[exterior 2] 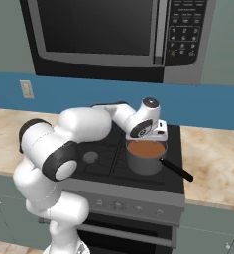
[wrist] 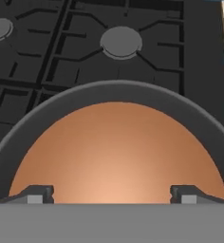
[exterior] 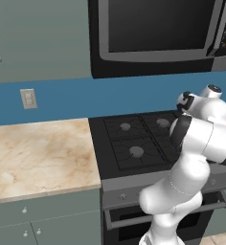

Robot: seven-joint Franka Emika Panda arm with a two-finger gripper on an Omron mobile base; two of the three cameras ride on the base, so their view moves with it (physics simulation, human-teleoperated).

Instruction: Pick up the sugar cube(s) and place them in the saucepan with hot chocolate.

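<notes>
Microwave point(exterior 2: 104, 37) keypad writing is too blurry to read. The saucepan point(exterior 2: 146, 158) sits on the stove point(exterior 2: 101, 163), right side near the front, long black handle point(exterior 2: 176, 169) pointing off toward the right counter point(exterior 2: 213, 163). It's full of smooth reddish-brown hot chocolate point(wrist: 116, 156). Gripper point(wrist: 113, 194) hangs right over it, fingers point(wrist: 35, 194) spread wide, holding nothing. Can't spot the sugar cube.
</notes>
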